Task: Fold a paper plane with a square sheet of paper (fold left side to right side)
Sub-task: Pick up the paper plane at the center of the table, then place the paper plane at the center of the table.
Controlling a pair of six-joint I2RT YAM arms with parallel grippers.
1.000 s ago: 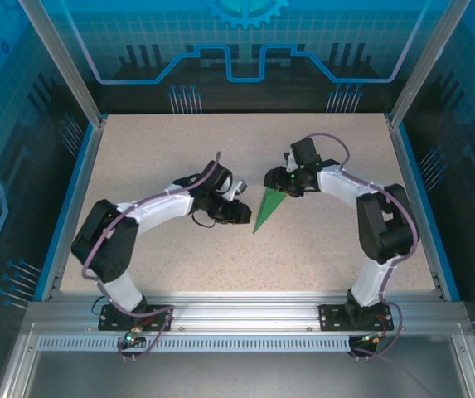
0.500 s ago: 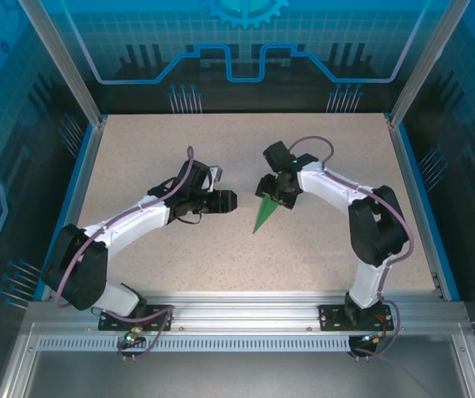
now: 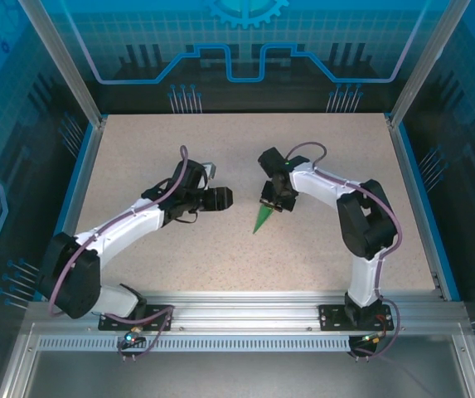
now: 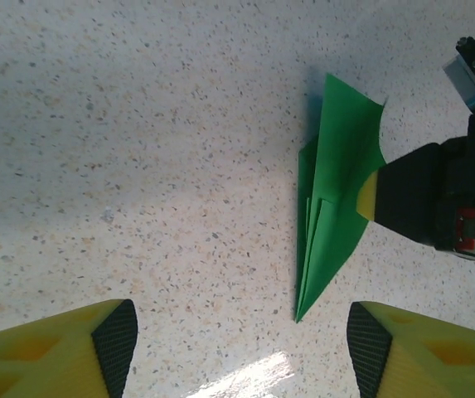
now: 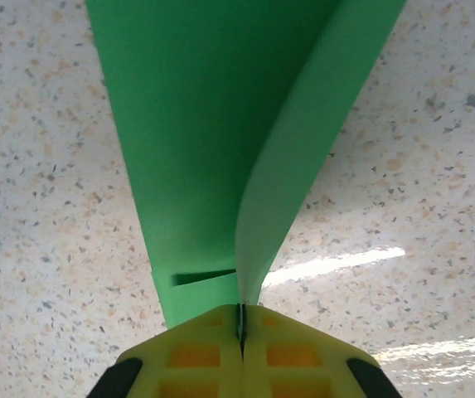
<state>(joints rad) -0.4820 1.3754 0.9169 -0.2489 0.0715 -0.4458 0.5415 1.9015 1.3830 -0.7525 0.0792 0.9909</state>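
Observation:
The green sheet of paper is folded into a slim, pointed paper plane (image 3: 262,219) lying mid-table, its tip toward the near edge. My right gripper (image 3: 273,201) is shut on the middle of its right edge. In the right wrist view the yellow jaws (image 5: 241,319) pinch a raised fold of the green paper (image 5: 204,124). My left gripper (image 3: 227,197) stands open to the left of the plane, apart from it. From the left wrist, the plane (image 4: 336,182) lies ahead and to the right of the open gripper (image 4: 239,344), with the right gripper (image 4: 415,199) on its right edge.
The speckled beige tabletop (image 3: 179,141) is bounded by blue rails (image 3: 70,207) at left and right. An aluminium frame (image 3: 245,311) runs along the near edge by the arm bases. Glass walls close off the back.
My right gripper came down toward the near edge and shut on the plane's right edge. My left gripper drew back from the plane to the left and opened wider.

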